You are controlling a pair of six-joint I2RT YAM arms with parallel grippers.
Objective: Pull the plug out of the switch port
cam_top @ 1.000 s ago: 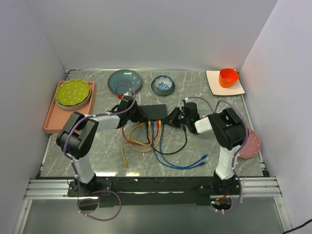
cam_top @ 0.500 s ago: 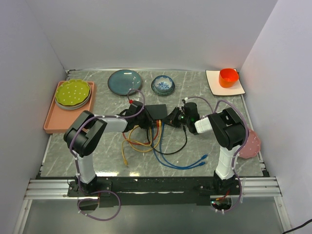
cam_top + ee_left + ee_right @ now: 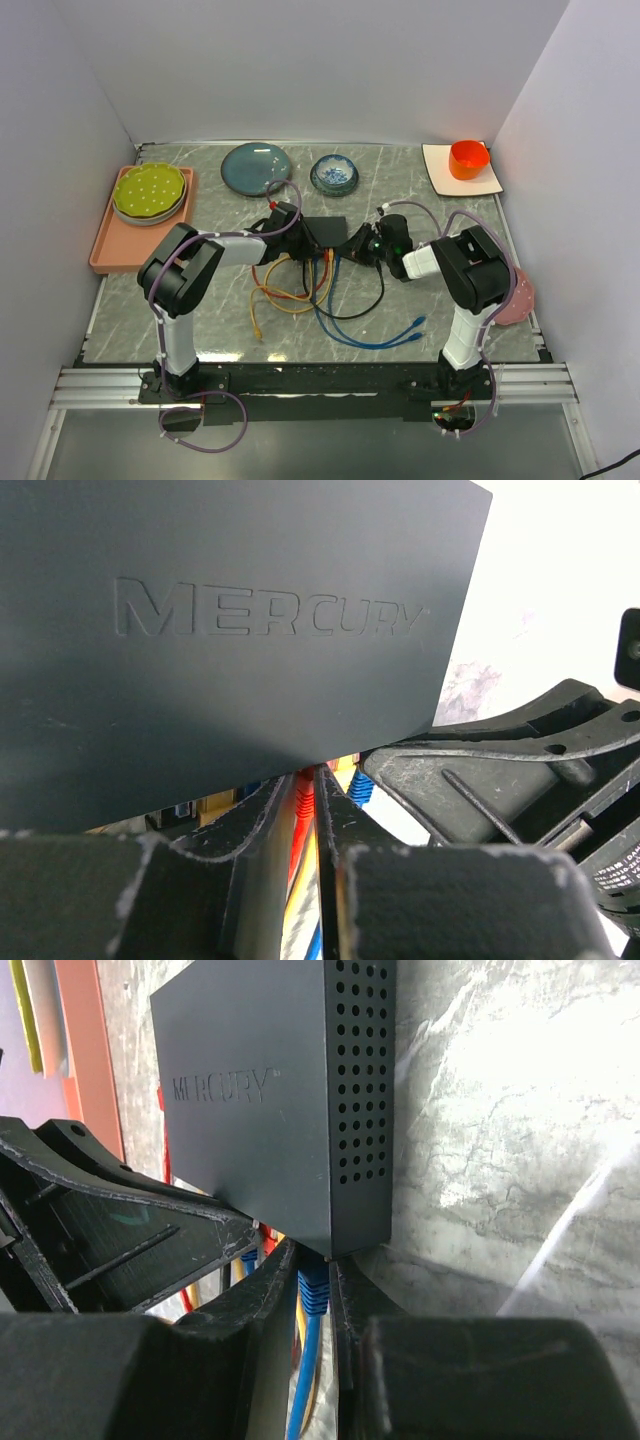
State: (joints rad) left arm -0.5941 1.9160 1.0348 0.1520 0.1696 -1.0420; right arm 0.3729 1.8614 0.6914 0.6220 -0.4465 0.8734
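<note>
Fingertips of our left gripper (image 3: pixel 306 786) clench a red plug (image 3: pixel 303 798) at the socket edge of the one flat matte-black switch box (image 3: pixel 230 630), frame centre. Our right gripper (image 3: pixel 315 1257) clenches a blue plug (image 3: pixel 312 1290) there. We count two arms stretched low, inward. The grey marble table (image 3: pixel 420 190) leaves room toward the upper right.

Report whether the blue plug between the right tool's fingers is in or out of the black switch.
In, apparently: the blue cable plug meets the edge of the flat matte-black switch box with no gap.
</note>
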